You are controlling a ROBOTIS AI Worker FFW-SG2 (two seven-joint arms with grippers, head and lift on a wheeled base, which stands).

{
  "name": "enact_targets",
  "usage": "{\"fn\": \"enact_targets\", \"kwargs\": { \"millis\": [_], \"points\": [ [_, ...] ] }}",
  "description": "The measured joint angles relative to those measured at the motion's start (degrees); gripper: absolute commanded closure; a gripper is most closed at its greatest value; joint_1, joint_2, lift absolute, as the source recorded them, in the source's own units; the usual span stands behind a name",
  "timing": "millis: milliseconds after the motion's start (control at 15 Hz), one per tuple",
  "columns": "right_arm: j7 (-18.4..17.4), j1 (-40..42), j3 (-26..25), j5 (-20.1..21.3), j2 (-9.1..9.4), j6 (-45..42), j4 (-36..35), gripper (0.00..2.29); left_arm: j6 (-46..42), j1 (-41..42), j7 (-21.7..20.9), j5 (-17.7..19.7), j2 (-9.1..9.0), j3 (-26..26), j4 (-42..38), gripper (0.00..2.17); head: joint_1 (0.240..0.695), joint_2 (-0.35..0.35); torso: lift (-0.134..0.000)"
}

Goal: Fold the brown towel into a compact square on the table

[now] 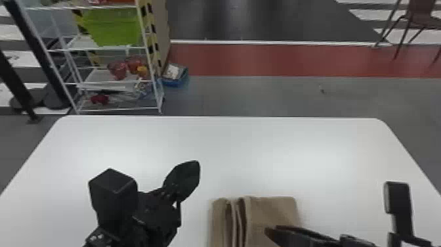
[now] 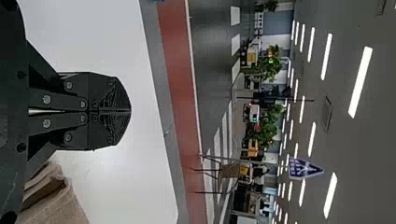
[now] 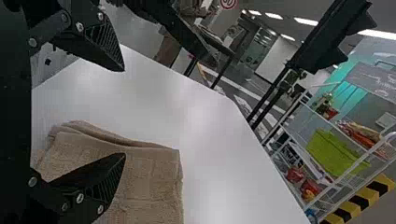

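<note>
From where I'm standing, the brown towel (image 1: pixel 275 210) is lying folded at the bottom of the head view, a little right of centre, on a smooth white counter (image 1: pixel 229 147) with rounded corners. Its cloth is looking thick and nappy, and in the right wrist view faint raised lines are crossing it in a checked weave. Toward its left side the layers are standing up in soft ridges, with dark gaps running between them; to the right it is spreading out into a flatter panel with a rounded upper corner. The bottom edge of the head view is cutting the towel off, so I can't tell its full outline.

The left hand (image 1: pixel 193 167) is hovering at lower left, beside the towel and apart from it, its black fingers pressing together on nothing. The right hand (image 1: pixel 288 233) is coming in at lower right, its fingers gaping wide. One finger (image 3: pixel 100 179) is reaching across the towel, though whether it is touching the cloth is hard to make out; the other finger (image 3: pixel 102 44) is sitting well away from it.

Behind the counter, a white wire rack (image 1: pixel 149 62) is standing at upper left, holding a glossy green bin (image 1: pixel 113 28).
</note>
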Motion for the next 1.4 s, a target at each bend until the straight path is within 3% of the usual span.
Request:
{"fn": "enact_targets", "kwargs": {
  "millis": [67, 133, 467, 800, 1133, 1400],
  "points": [
    [1.14, 0.78, -1.56, -0.17, 0.0, 2.88, -1.63, 1.66, 0.36, -0.48, -0.2, 0.23, -0.06, 0.25, 0.43, 2.01, 0.695, -0.031, -0.123],
    [1.77, 1.5, -2.8, -0.21, 0.0, 4.82, -2.86, 1.84, 0.77, -0.93, -0.35, 0.43, -0.18, 0.48, 0.82, 2.01, 0.695, -0.037, -0.123],
    [4.23, 6.02, -8.45, 1.38, 0.0, 6.44, -6.57, 1.84, 4.77, -3.26, -0.48, 0.9, -0.52, 0.82, 3.07, 2.01, 0.695, -0.092, -0.123],
    [6.01, 10.21, -9.86, 5.17, 0.0, 6.46, -6.71, 1.84, 7.15, -4.36, -0.12, 1.94, -0.7, 1.42, 4.73, 2.01, 0.695, -0.126, -0.123],
    [4.33, 11.15, -8.12, 11.99, 0.0, 6.46, -5.76, 1.84, 7.21, -4.28, -0.22, 2.28, -0.87, 1.59, 5.12, 2.01, 0.695, -0.161, -0.123],
    [1.05, 11.2, -4.76, 15.9, 0.0, 6.46, -4.73, 1.84, 7.23, -4.04, -0.22, 2.18, -0.87, 1.59, 5.12, 2.01, 0.695, -0.162, -0.123]
  ]
}}
